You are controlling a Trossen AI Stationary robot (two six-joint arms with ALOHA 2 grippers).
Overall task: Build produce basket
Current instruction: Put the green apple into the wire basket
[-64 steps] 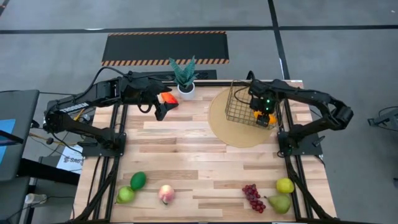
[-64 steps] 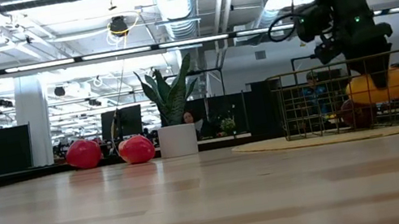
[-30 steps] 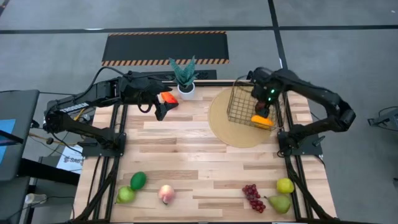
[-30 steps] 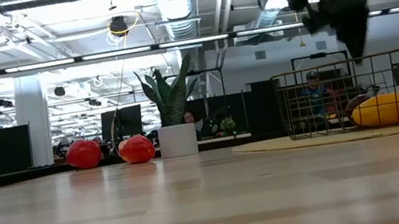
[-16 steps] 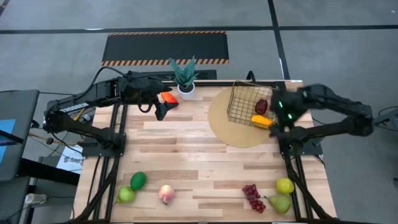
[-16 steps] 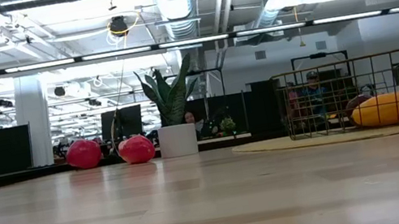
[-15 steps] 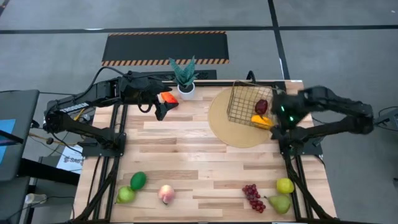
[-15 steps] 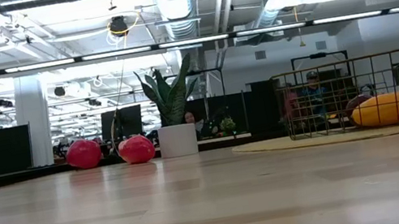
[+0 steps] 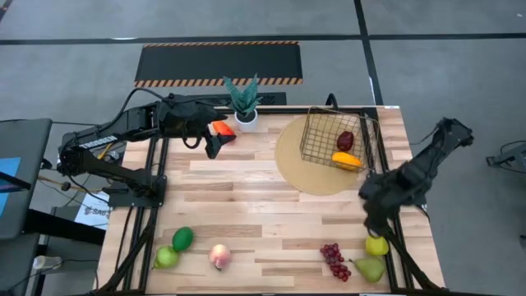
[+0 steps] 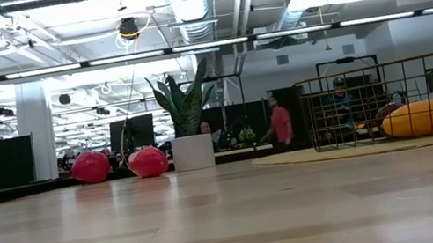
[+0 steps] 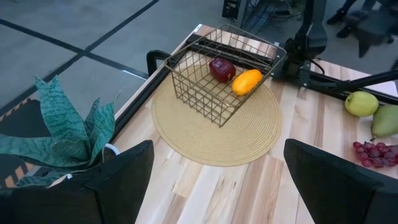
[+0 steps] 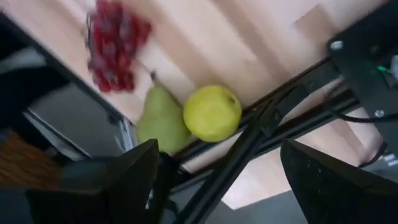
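The wire basket [image 9: 335,138] sits on a round tan mat [image 9: 304,168] at the far right and holds a dark red apple [image 9: 346,141] and a mango [image 9: 346,159]. My right gripper [image 9: 371,220] hangs open above the near right corner, over a yellow-green apple [image 12: 212,113], a pear [image 12: 160,126] and purple grapes [image 12: 115,53]. My left gripper [image 9: 211,145] stands open high over the far left, beside an orange-red pepper [image 9: 221,130]. An avocado [image 9: 182,238], a green apple [image 9: 167,257] and a peach [image 9: 219,256] lie near the front left edge.
A potted green plant [image 9: 244,103] stands at the far edge between the arms. The right arm's base and frame rails [image 9: 394,187] run along the table's right edge. Bare wood [image 9: 246,197] lies between the basket and the front row of fruit.
My right gripper has left the basket, swung toward the table's right edge and come round toward the near right corner, rolling as it went and staying open. The mango and the red apple stay in the basket.
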